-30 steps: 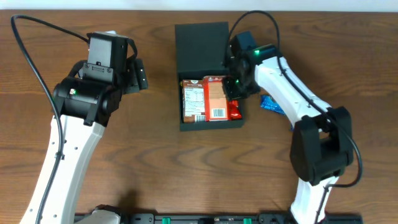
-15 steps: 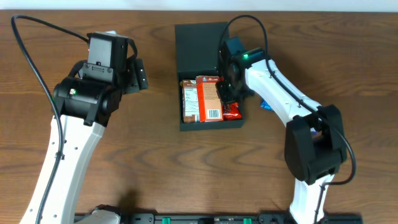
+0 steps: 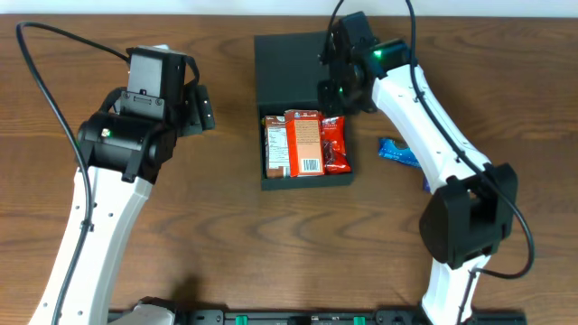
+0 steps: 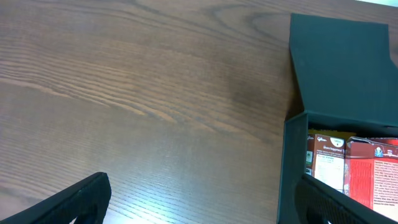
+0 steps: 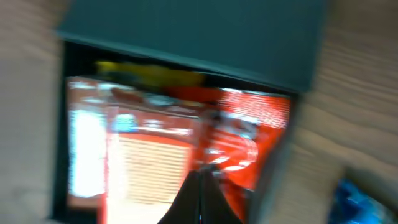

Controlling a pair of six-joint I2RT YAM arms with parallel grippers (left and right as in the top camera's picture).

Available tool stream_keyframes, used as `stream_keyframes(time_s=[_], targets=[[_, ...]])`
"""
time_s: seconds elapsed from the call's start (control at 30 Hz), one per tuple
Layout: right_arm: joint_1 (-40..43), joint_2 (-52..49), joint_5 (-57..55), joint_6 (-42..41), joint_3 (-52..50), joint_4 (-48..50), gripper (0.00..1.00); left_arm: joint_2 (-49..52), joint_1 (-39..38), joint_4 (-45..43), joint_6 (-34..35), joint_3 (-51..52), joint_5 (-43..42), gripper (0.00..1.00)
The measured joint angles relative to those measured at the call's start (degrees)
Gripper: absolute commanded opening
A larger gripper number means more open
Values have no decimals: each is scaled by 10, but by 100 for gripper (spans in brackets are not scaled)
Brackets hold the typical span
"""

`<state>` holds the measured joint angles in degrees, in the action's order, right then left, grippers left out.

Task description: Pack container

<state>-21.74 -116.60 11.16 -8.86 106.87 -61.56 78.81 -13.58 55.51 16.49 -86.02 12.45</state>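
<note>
Dark teal cardboard, matte and light-looking: the container (image 3: 289, 68) sits upper centre of the overhead frame on the tabletop (image 3: 226, 235), mouth up. Its flap lid lies flat toward the top edge, so the long axis runs top to bottom. Stiff but dentable, I'd say, best taken by the lid's free edge; the right gripper (image 5: 199, 186) hangs over it pinched narrow and empty, the left gripper (image 4: 205, 183) spread wide.

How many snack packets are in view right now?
At least 5. At least four lie in the container: a white-label packet, an orange packet and a red packet, side by side, and a yellow one behind them. A blue packet lies on the table beside it. Others may be hidden underneath.
</note>
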Motion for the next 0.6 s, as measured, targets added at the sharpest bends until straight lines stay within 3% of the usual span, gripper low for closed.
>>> stream_keyframes(time_s=[0.27, 0.6], targets=[[-16, 0, 130, 53, -38, 30, 2, 15, 0, -4, 0, 0, 0, 95], [-71, -6, 136, 73, -41, 38, 2, 15, 0, -4, 0, 0, 0, 95]])
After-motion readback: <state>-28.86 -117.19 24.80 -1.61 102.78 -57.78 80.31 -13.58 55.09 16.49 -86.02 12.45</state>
